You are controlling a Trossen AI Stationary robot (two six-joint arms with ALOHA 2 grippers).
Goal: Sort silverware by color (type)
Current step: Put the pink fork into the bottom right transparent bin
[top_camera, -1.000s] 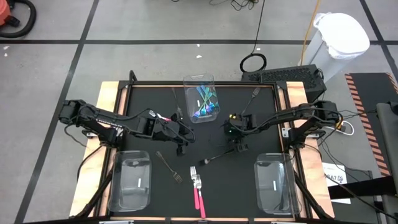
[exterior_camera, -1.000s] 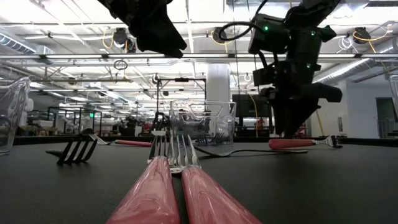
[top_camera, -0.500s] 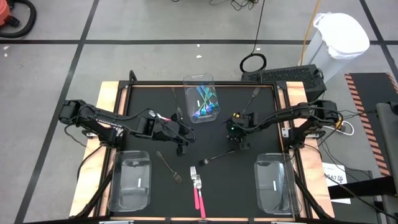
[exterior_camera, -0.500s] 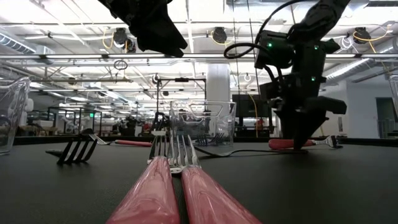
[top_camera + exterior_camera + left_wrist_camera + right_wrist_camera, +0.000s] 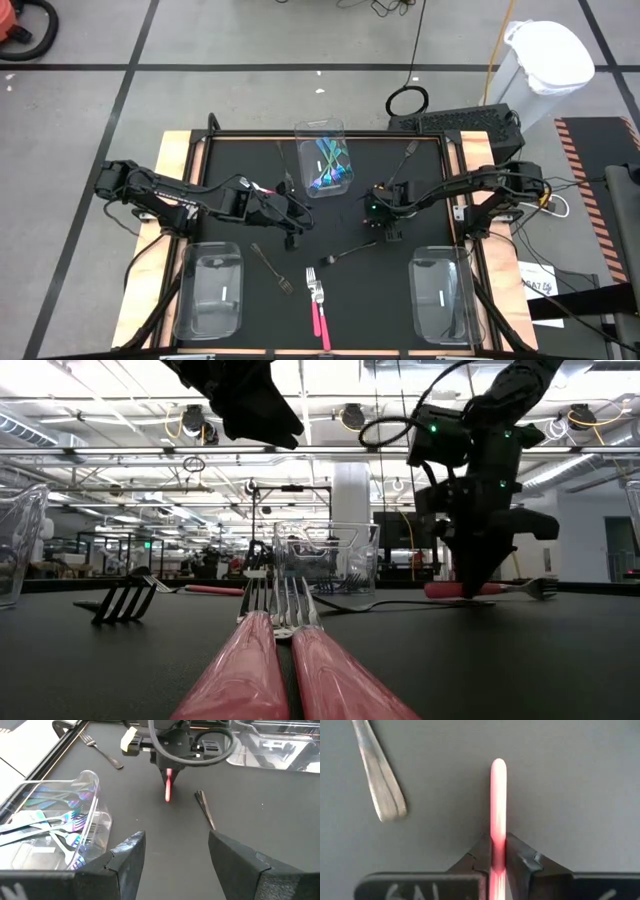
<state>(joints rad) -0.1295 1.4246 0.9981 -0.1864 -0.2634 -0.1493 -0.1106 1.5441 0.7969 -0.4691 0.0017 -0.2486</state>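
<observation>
Your right gripper (image 5: 498, 862) is clenched on a pink fork (image 5: 498, 805) lying on the table, so next lift it and carry it to the other pink forks (image 5: 318, 310); the left gripper (image 5: 175, 850) hangs open.

Pink fork handle (image 5: 498, 805), black table (image 5: 400, 290), iridescent blue-green utensils (image 5: 328, 165).

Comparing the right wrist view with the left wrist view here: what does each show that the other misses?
Only the right wrist view shows up close the right gripper with its fingers pinched on the pink handle. Only the left wrist view shows the clear bin of teal-handled utensils, the left gripper open, and a silver fork near the table's edge. Both show that pink handle and the grey utensil handle beside it.
</observation>
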